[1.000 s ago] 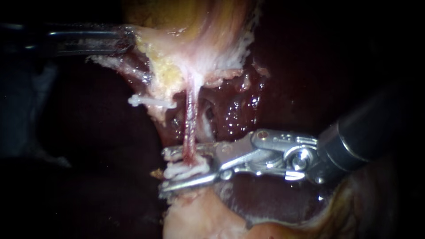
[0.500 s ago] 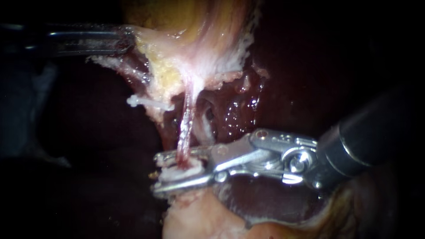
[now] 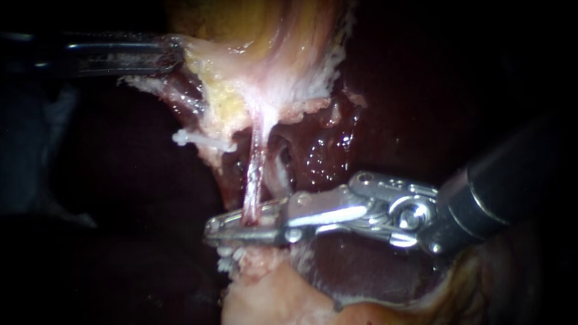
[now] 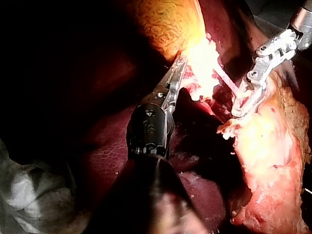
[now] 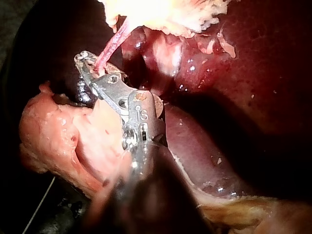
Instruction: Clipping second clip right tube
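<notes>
- The right instrument [image 3: 212,231], a silver hinged metal tip on a dark shaft, comes in from the right; its 2 long jaws are pressed together, clamped on the thin pinkish-red tube [image 3: 255,176] at its near end.
- That tube runs taut from the pale, frayed tissue at the yellowish gallbladder [image 3: 274,27], on the far side, straight down to the jaws, in front of the glistening dark red liver [image 3: 340,141].
- Just below the closed jaws, a small white ridged piece [image 3: 227,261] pokes out to the left, next to the pale pink fatty lump [image 3: 271,298] in the near part of the scene.
- To the left of the tube, a short white strip [image 3: 201,139] sticks out sideways from the tissue edge.
- The left instrument [image 3: 173,55], dark and slim, reaches in from the far left; its jaws are closed on the pale tissue edge by the gallbladder.
- From its own arm's camera, the left instrument [image 4: 179,68] bites the bright tissue ahead of it, and the right instrument [image 4: 240,110] stands well apart beside it.
- From the right arm's camera, the right instrument [image 5: 84,60] pinches the tube [image 5: 113,46] near the jaw ends.
</notes>
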`<action>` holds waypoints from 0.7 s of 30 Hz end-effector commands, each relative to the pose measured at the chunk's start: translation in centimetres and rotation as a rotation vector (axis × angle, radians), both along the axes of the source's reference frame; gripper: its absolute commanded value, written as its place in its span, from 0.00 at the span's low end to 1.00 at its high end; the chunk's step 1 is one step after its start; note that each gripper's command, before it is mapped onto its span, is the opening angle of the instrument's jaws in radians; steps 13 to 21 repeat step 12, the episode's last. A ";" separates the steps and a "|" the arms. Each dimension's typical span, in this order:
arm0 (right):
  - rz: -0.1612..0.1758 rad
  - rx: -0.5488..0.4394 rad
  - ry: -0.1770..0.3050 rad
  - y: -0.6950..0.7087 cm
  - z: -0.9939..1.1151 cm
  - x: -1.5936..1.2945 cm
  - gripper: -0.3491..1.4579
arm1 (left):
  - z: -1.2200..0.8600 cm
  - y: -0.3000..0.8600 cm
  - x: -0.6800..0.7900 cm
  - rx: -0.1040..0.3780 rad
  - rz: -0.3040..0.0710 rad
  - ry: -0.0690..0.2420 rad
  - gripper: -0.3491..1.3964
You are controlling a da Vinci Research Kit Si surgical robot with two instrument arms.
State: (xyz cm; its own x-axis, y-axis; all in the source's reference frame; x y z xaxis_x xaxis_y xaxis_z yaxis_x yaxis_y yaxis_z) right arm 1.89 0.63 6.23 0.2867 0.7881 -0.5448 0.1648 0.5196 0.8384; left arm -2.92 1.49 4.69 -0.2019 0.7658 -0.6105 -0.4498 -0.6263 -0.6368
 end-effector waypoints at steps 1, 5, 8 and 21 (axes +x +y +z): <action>-0.009 -0.008 -0.021 -0.01 0.00 -0.02 0.00 | 0.00 0.00 0.00 0.000 0.000 0.000 0.00; -0.023 -0.016 -0.043 -0.02 0.02 -0.03 0.00 | 0.01 0.00 0.01 0.000 0.001 -0.001 0.00; -0.022 -0.017 -0.043 -0.03 0.04 -0.03 0.00 | 0.01 0.00 0.01 0.000 0.001 -0.001 0.00; -0.023 -0.018 -0.043 -0.03 0.05 -0.03 0.00 | 0.01 0.00 0.01 0.000 0.001 -0.001 0.00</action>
